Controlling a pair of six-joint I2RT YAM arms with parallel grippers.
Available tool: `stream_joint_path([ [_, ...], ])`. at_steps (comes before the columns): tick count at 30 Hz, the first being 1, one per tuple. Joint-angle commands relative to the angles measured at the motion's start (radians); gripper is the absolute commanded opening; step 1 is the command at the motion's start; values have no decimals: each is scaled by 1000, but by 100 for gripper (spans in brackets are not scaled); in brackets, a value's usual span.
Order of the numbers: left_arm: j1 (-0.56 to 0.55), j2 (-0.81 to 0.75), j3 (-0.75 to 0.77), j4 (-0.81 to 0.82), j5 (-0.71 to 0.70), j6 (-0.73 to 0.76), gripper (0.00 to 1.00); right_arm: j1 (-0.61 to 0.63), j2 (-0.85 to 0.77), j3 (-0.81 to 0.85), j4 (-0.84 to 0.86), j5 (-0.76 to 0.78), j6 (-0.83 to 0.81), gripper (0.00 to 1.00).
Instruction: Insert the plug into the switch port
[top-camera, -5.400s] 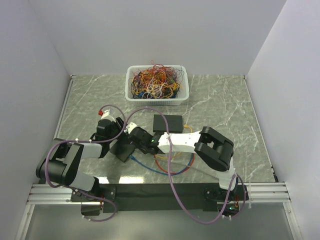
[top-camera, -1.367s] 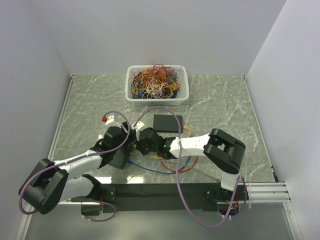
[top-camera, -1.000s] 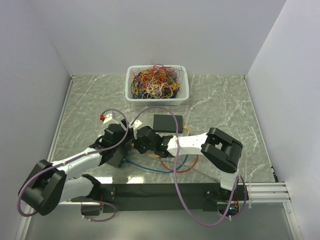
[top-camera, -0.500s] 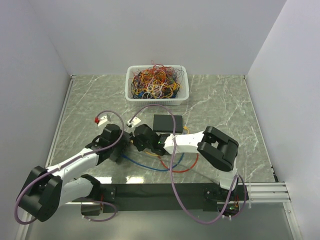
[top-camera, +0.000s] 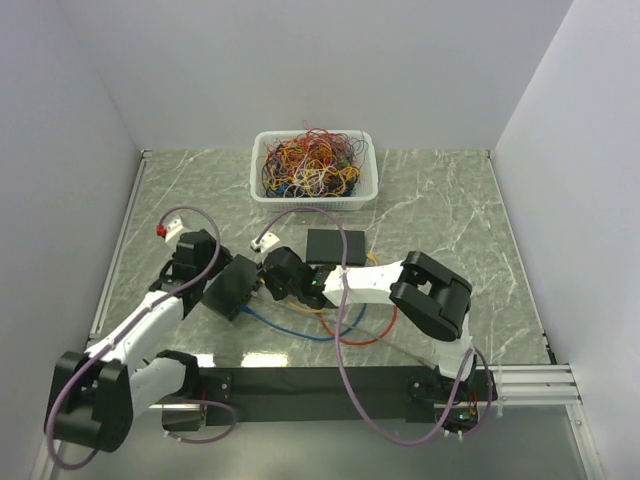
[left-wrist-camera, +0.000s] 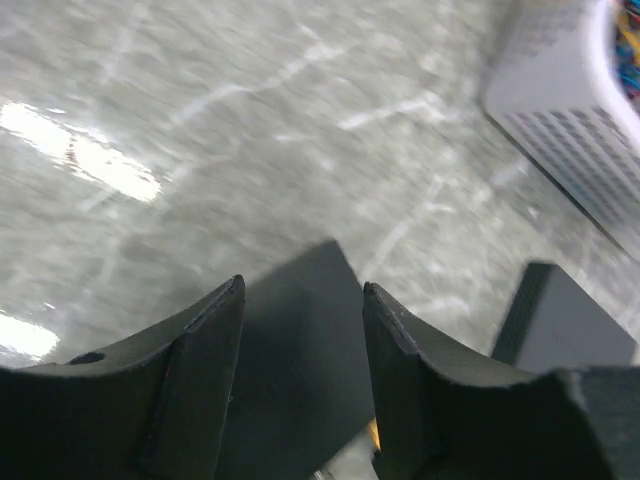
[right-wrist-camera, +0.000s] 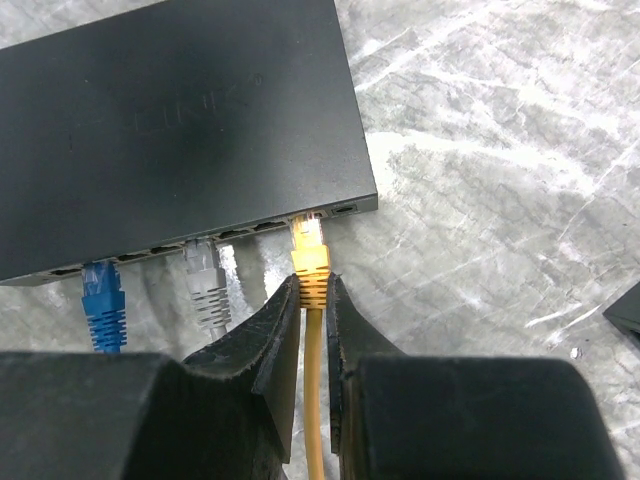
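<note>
The right fingers (right-wrist-camera: 282, 330) pinch the yellow cable (right-wrist-camera: 314, 400) just behind the plug (right-wrist-camera: 310, 255), at the switch (right-wrist-camera: 180, 120) port; left fingers (left-wrist-camera: 205, 360) spread, empty, so a skewed push may shove the unbraced switch

A white basket (top-camera: 313, 198) heaped with tangled coloured wires (top-camera: 310, 160) sits at the far middle of the grey marbled tabletop (top-camera: 450, 220). Nearer, a small black box (top-camera: 335, 245) lies flat, well apart from the basket. Loops of blue cable (top-camera: 285, 328) and red cable (top-camera: 365, 342) trail across the near middle. White walls (top-camera: 300, 60) enclose three sides.
</note>
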Motion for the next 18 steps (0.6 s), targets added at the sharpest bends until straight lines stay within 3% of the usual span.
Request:
stream_joint_path([
  [1,93,64,30,39,115,35,57,-6,4,62,55,27,13,0],
  [8,194,283,6,210,356,43,58,-6,14,70,45,28,11,0],
  [18,194,315,-23,265,454,49,56,-4,38,97,35,19,31,0],
])
